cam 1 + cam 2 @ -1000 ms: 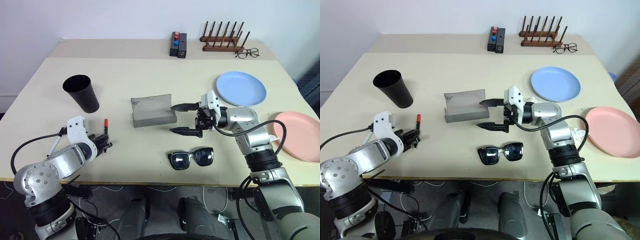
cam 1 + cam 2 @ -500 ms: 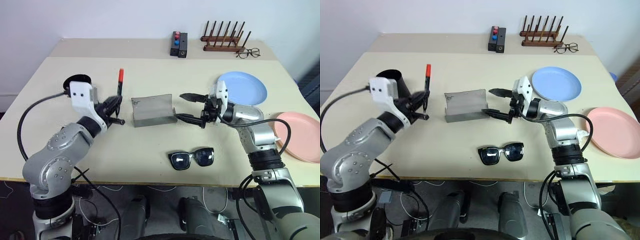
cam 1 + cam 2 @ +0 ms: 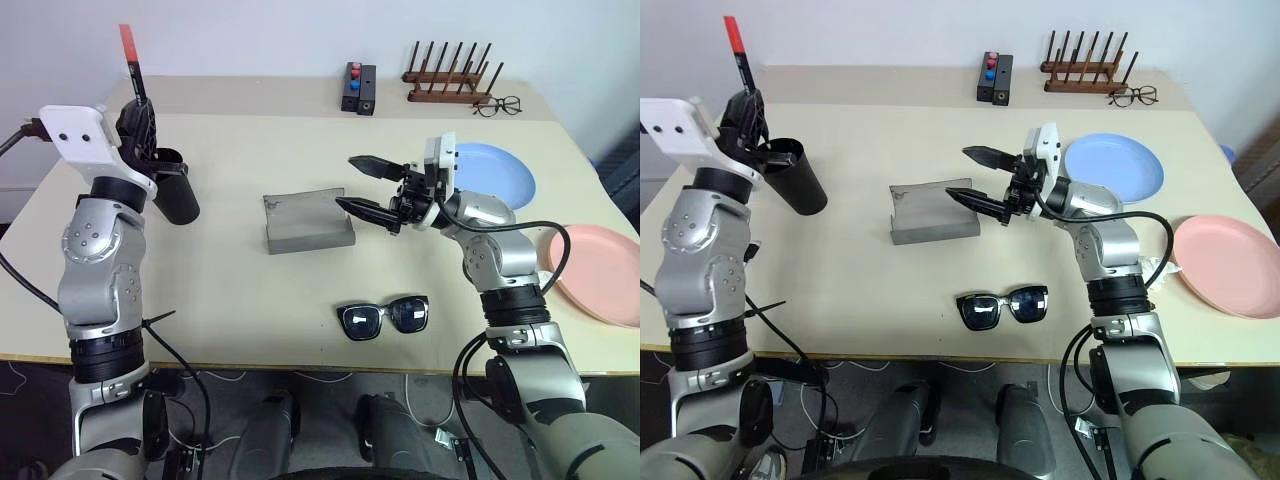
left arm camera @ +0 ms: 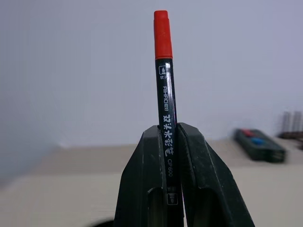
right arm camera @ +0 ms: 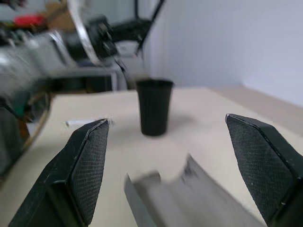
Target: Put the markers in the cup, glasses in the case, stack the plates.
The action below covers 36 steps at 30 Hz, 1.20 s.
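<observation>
My left gripper (image 3: 139, 112) is shut on the dark marker (image 4: 164, 90), which stands upright with its red end on top, raised above the rim of the black cup (image 3: 174, 194) at the table's far left. In the right wrist view a thin white pen-like stick (image 5: 86, 122) lies flat on the table beside the cup (image 5: 154, 106). The right gripper (image 3: 348, 182) hangs open, pointing left, just above the right end of the open grey case (image 3: 306, 224). Black sunglasses (image 3: 384, 316) lie near the front edge. The blue plate (image 3: 500, 180) and the pink plate (image 3: 600, 270) sit apart on the right.
A small black box with red and blue buttons (image 3: 356, 90), a wooden peg rack (image 3: 448, 84) and wire-rimmed spectacles (image 3: 495, 105) stand along the back edge. The pink plate reaches close to the table's right edge.
My left arm has lifted the red-ended marker from near the table's front edge up above the cup and turned it upright. The right gripper rose a little over the case, still open.
</observation>
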### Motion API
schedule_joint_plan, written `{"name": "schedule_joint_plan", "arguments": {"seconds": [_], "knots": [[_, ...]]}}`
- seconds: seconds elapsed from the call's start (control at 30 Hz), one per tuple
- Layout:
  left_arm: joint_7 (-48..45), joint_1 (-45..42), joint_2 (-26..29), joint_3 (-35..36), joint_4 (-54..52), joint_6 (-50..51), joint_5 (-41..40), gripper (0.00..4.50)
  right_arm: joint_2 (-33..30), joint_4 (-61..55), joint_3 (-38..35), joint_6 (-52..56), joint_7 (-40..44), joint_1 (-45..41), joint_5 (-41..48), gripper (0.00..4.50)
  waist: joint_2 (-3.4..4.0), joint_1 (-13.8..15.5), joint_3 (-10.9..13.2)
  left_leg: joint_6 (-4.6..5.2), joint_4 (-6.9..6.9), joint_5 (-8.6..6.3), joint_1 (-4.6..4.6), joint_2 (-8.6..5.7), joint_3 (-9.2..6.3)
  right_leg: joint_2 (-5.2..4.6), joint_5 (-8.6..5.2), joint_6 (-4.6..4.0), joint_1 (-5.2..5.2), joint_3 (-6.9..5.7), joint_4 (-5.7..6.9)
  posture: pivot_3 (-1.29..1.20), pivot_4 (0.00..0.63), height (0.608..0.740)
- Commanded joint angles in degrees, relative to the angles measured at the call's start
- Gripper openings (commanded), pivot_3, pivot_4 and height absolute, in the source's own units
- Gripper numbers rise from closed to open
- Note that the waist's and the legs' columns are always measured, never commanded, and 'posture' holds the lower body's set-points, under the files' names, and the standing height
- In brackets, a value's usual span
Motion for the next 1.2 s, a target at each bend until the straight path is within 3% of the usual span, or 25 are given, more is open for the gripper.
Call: {"name": "schedule_joint_plan", "arguments": {"seconds": [0.03, 0.2, 0.6, 1.2], "knots": [[2.4, -3.05, -0.77, -0.34, 3.11, -7.06, 3.95, 0.03, 0.99, -1.01, -0.93, -1.15, 0.74, -2.02, 1.44, 4.03, -0.02, -0.03, 0.01, 0.0, 0.0, 0.0, 0.0, 0.0, -0.01, 0.0, 0.01, 0.02, 0.0, 0.0, 0.0, 0.0, 0.15, 0.74], [5.36, -5.28, -2.75, -0.01, 7.61, -11.47, 5.68, 0.03, 2.5, -0.12, -0.76, -1.73, 0.5, -2.96, 1.31, 4.03, -0.04, -0.14, 0.03, 0.0, -0.01, 0.0, 0.0, 0.0, 0.0, 0.0, 0.08, 0.15, -0.01, -0.01, 0.02, 0.0, 0.15, 0.74], [8.02, -2.55, -1.24, 2.46, 17.66, -20.73, 8.64, 0.03, 3.13, 0.67, -0.98, -3.26, 0.77, -2.46, 0.93, 4.03, -0.04, -0.31, 0.03, 0.0, -0.01, 0.0, 0.0, 0.0, 0.0, 0.01, 0.09, 0.16, -0.07, -0.01, 0.12, 0.0, 0.15, 0.74], [8.34, -11.57, -0.51, 0.36, 40.29, -32.57, 10.93, 0.03, 2.13, 0.87, -1.59, -4.72, 1.0, -0.38, 1.04, 4.03, -0.06, -0.19, 0.04, 0.0, 0.02, 0.0, 0.0, -0.01, 0.01, 0.01, 0.1, 0.18, -0.06, -0.04, 0.2, 0.0, 0.15, 0.74]]}}
